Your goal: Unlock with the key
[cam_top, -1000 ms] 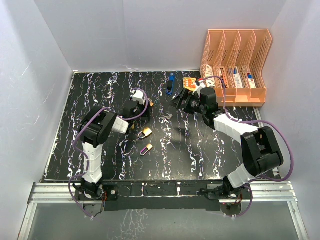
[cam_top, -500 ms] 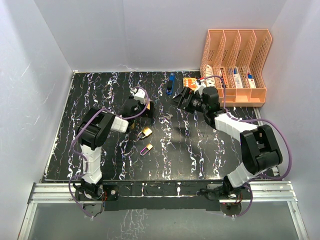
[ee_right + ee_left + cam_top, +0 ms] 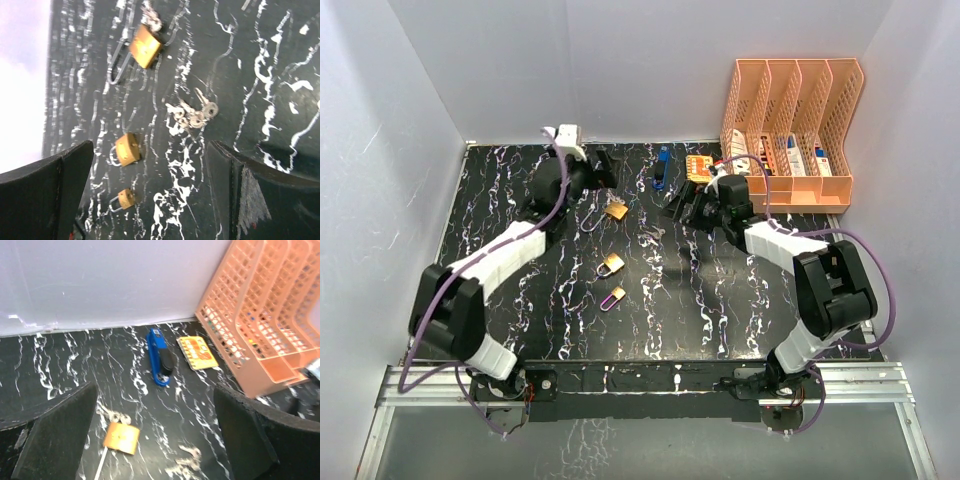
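Silver keys (image 3: 192,115) lie loose near the largest brass padlock (image 3: 145,46).

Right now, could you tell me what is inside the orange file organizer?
Small white, red and blue items sit low in the file organizer; its front walls hide their lower parts.

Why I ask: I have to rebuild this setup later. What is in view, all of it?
padlocks: three, brass, in a row on the table's middle-left; the farthest has a long shackle, the nearest is the smallest
keys: two bunches, silver, one beside the farthest padlock, one right of the padlocks
stapler: one, blue, near the far edge
card: one, orange-yellow, right of the stapler
file organizer: one, peach, four slots, far right corner, small items inside
table: one, black with white marbling
left gripper: one, black, open, raised near the far edge
right gripper: one, black, open, right of the keys
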Robot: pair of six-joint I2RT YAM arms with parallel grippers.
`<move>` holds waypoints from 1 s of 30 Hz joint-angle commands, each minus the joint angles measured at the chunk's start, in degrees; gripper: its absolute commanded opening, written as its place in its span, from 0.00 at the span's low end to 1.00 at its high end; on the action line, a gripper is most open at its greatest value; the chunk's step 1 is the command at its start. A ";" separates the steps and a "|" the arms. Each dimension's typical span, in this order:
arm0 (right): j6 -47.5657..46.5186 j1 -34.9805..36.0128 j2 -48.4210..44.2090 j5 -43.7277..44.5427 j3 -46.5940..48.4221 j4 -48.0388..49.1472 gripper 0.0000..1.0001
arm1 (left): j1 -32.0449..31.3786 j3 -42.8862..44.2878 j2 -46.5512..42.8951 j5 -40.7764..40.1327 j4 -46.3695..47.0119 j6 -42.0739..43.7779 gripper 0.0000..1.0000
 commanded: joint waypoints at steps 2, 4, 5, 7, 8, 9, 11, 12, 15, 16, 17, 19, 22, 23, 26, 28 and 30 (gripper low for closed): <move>-12.03 5.85 0.38 13.90 8.91 -14.96 0.90 | -0.28 -12.45 -11.21 3.69 -4.98 -11.02 0.94; -15.51 8.95 1.03 18.85 10.94 -16.92 0.83 | -0.51 -16.13 -14.90 3.35 -6.40 -12.01 0.92; -17.26 10.18 1.57 20.85 11.91 -17.80 0.81 | -0.54 -17.47 -16.28 3.21 -7.38 -12.39 0.92; -19.90 11.80 3.11 23.50 13.90 -19.27 0.75 | -0.60 -18.98 -18.23 3.14 -9.65 -12.64 0.90; -20.76 12.11 3.87 23.64 14.39 -19.36 0.70 | -0.60 -19.13 -18.76 3.44 -11.11 -12.51 0.88; -21.34 12.39 4.55 23.51 14.74 -19.15 0.66 | -0.60 -18.99 -18.98 3.64 -12.51 -12.35 0.87; -22.25 12.81 6.15 23.17 15.72 -19.07 0.55 | -0.60 -19.01 -19.22 4.15 -14.34 -12.51 0.85; -22.77 12.91 6.57 22.76 16.16 -18.92 0.51 | -0.60 -19.31 -19.34 4.30 -14.62 -12.80 0.85; -24.13 13.01 10.28 21.24 18.09 -19.82 0.44 | -0.61 -20.22 -19.41 5.19 -14.76 -13.98 0.84; -24.70 13.21 11.04 21.27 18.64 -20.19 0.43 | -0.58 -20.55 -19.38 5.53 -14.69 -14.14 0.84; -25.50 13.38 11.71 21.48 19.25 -20.67 0.41 | -0.60 -20.76 -19.25 5.78 -14.75 -14.52 0.84; -26.56 13.83 12.82 21.60 20.26 -21.21 0.34 | -0.62 -21.02 -18.99 6.13 -14.92 -14.73 0.84; -27.37 14.37 14.24 21.85 21.28 -21.70 0.32 | -0.60 -21.41 -18.75 6.26 -14.80 -14.87 0.84; -27.59 14.45 14.58 21.90 21.48 -21.70 0.33 | -0.60 -21.51 -18.69 6.20 -14.69 -14.87 0.84; -28.02 14.84 15.43 22.18 21.88 -21.64 0.33 | -0.60 -21.53 -18.42 6.04 -14.76 -14.87 0.84; -28.28 15.08 16.00 22.18 22.33 -21.57 0.33 | -0.60 -21.50 -18.19 6.03 -14.77 -14.79 0.84; -28.45 15.36 16.71 22.13 22.76 -21.70 0.32 | -0.60 -21.60 -17.95 6.00 -14.60 -14.78 0.84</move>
